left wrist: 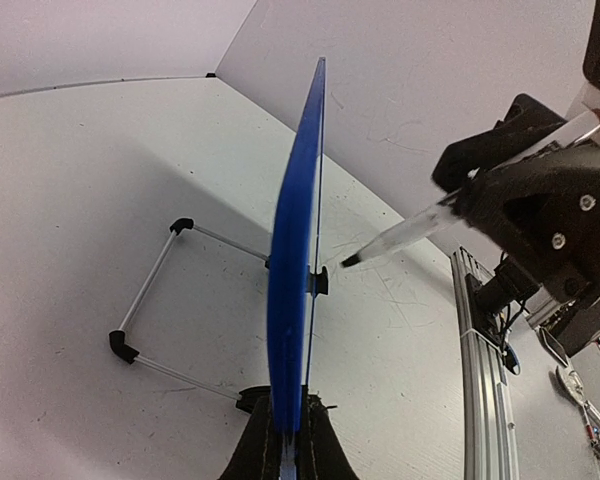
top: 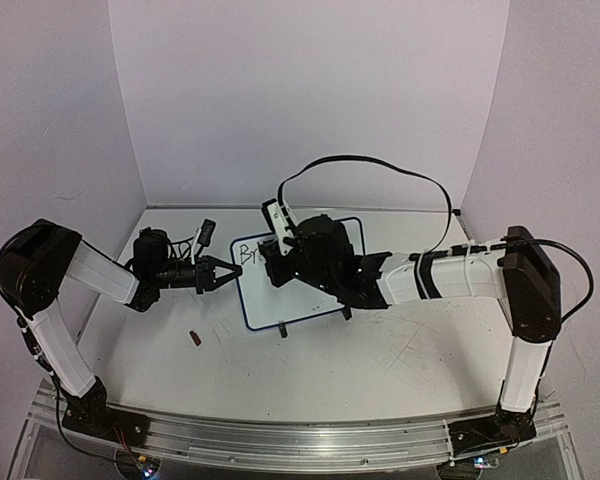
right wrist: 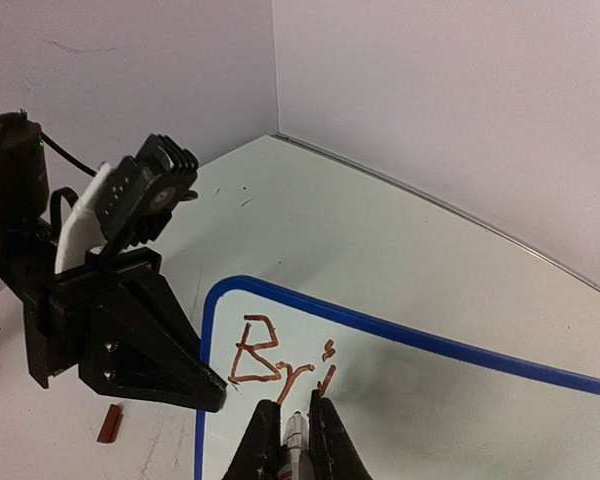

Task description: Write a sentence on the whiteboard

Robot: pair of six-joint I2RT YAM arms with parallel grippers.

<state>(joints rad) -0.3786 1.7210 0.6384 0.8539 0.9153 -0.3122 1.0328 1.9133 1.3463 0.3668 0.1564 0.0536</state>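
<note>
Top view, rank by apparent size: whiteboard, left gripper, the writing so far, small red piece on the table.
1. whiteboard, even partly covered.
2. left gripper.
3. writing and small red piece: both tiny, writing maybe slightly larger; too close to rank.

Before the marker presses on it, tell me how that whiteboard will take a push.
Likely to tip or slide: the whiteboard is thin and propped on a slim wire stand. Probably light yet fairly stiff, since the panel looks straight edge-on. The left end effector clamped on its edge should steady it against the marker.
</note>
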